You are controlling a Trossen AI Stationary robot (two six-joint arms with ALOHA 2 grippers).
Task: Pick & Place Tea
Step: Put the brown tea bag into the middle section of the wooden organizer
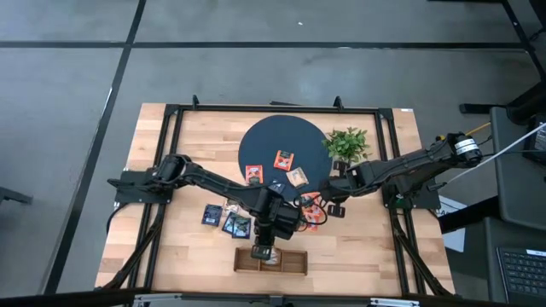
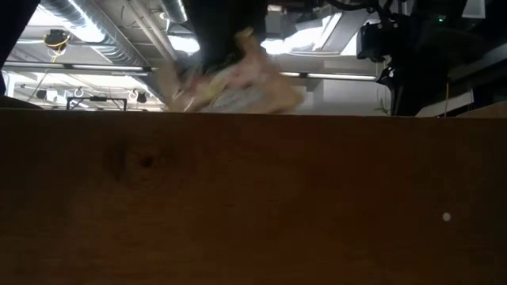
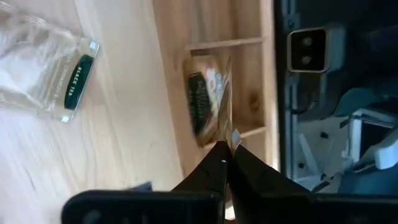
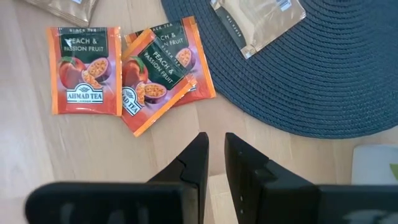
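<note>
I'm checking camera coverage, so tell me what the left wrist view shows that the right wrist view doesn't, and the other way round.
Only the left wrist view shows the wooden tray and the beige tea sachet that the shut left end effector holds over one of its compartments, plus a clear-wrapped black tea sachet.

Only the right wrist view shows the three peach and passion fruit sachets, the dark woven placemat with a beige sachet on it, and the right end effector, empty.

Both show the light wooden tabletop.
</note>
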